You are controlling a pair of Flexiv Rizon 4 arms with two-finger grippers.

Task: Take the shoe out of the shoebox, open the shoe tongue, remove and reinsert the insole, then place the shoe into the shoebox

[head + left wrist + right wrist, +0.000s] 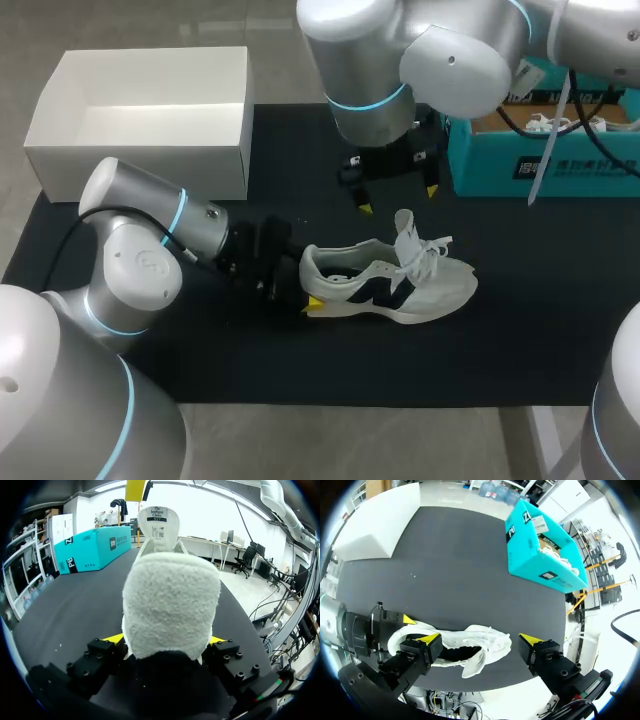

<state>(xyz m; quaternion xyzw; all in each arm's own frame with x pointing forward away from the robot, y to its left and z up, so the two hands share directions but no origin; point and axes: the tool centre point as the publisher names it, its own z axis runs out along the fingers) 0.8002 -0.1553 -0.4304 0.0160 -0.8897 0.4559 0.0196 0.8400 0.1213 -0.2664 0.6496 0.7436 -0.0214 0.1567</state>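
A white sneaker (400,280) with dark side marks lies on its sole on the black mat (300,370), toe to the right. Its tongue (405,228) stands up and the laces hang loose. My left gripper (305,290) is shut on the shoe's heel; in the left wrist view the fleecy heel (170,605) fills the gap between both yellow tips of that gripper (165,640). My right gripper (398,198) hangs open just above and behind the shoe's middle. From its own wrist view the right gripper (479,640) straddles the shoe (460,645) below without touching it.
An open white shoebox (140,150) stands at the back left, partly on the mat. A teal box (500,165) holding another white shoe sits at the back right, close to my right arm. The teal box (535,555) also shows beyond the shoe.
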